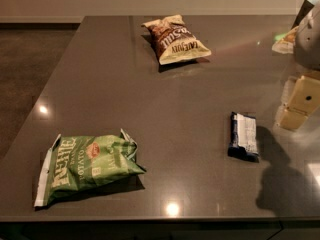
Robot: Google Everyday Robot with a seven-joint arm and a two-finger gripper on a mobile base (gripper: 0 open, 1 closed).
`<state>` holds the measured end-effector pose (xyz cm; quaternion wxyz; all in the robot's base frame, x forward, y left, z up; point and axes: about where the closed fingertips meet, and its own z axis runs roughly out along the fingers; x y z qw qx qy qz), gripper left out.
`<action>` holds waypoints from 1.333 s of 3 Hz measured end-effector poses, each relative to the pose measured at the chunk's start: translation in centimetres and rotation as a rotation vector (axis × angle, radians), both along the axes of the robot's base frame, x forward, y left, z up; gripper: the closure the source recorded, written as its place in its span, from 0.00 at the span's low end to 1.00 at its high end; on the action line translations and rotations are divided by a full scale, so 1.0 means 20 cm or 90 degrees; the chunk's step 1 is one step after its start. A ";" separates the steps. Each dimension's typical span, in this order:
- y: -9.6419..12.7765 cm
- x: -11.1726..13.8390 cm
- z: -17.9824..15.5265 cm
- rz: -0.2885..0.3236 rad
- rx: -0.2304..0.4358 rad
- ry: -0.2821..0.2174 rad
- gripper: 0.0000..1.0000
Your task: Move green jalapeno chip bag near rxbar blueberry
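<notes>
The green jalapeno chip bag (87, 166) lies crinkled near the front left corner of the dark grey table (150, 99). The rxbar blueberry (243, 135), a small dark blue bar with a white panel, lies flat at the front right. My gripper (298, 105), cream-coloured, hangs at the right edge of the view, above the table, just up and right of the bar and far from the green bag. It holds nothing that I can see. Its shadow falls on the table in front of the bar.
A brown-and-cream chip bag (176, 39) lies at the back middle of the table. A pale packet (285, 41) sits at the back right, partly hidden by my grey arm (310, 34). The table's left edge drops to a dark floor (25, 69).
</notes>
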<state>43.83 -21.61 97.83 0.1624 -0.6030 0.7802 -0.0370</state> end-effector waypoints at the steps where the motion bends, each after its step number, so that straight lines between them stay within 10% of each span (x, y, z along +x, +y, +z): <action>1: 0.00 0.00 0.00 0.000 0.000 0.000 0.00; 4: 0.47 0.09 -0.18 0.098 0.005 0.032 0.00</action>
